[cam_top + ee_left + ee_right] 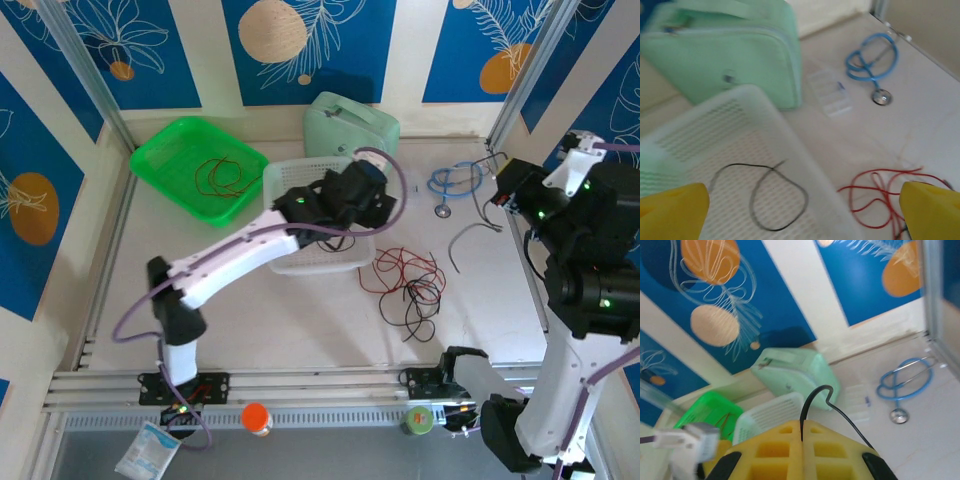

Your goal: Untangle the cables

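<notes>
The bench (300,320) seems laid out for sorting by colour. The green tray (160,150) at the far left has red cables (222,175) in it, and the white basket (330,262) in the middle has a lone black cable (805,200) lying looped on its floor. That would explain why the green tray sits well apart from the loose heap of red and black cables (408,282), which lies knotted on the bare bench just right of the basket. The left gripper (804,195) hangs over the basket, near its right rim. Its jaws are spread wide and released, holding nothing, with the black loop lying free beneath them. The right gripper (801,427) is raised near the far right edge, probably to lift its strand clear of the tangle. Its jaws are clenched on another thin black cable (817,390), which curls up out of the pinch.
</notes>
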`<state>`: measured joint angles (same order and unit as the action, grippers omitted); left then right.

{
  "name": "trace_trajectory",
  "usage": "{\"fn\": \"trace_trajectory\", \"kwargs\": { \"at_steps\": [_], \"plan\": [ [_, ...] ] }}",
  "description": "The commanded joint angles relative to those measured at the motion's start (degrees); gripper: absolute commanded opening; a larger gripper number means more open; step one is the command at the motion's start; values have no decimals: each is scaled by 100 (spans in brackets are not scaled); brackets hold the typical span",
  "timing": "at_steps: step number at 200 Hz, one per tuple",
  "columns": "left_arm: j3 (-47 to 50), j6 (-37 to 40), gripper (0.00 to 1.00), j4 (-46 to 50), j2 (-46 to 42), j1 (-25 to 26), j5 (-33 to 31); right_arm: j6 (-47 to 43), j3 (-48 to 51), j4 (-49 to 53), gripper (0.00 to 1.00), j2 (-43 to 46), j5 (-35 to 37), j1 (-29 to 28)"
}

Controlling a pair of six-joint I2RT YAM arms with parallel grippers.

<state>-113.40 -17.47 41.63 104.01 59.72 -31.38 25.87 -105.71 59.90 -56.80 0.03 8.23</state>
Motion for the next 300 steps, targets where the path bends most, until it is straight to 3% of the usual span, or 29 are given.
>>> {"fn": "trace_trajectory", "kwargs": {
  "at_steps": [1,23,56,100,139,193,222,265,300],
  "plan": [
    [585,-4,98,178,-904,-211,-668,444,426,-607,0,-105,-1227,-97],
    [1297,-162,99,136,-1791,-417,-655,762,927,-1080,0,-254,-1400,-718],
    [2109,-307,100,179,-2896,-558,-764,718,1224,-1464,0,-758,-304,-2239],
    [2622,-476,100,463,-3663,-558,-698,635,1389,-2257,0,-1912,458,-3284],
    [2710,-412,99,712,-3826,-558,-513,630,1418,-2643,0,-3113,793,-3647],
    [2552,-239,97,690,-3657,-550,323,707,1240,-2754,0,-4693,954,-3872],
    [2366,-261,94,774,-3419,-478,822,729,952,-2501,0,-5096,946,-3908],
    [2192,-343,92,865,-2928,-106,1194,620,609,-2066,56,-4956,1070,-3882],
    [2068,-361,92,799,-2420,303,1275,517,517,-1624,75,-4327,1338,-3677]
  ]
}}
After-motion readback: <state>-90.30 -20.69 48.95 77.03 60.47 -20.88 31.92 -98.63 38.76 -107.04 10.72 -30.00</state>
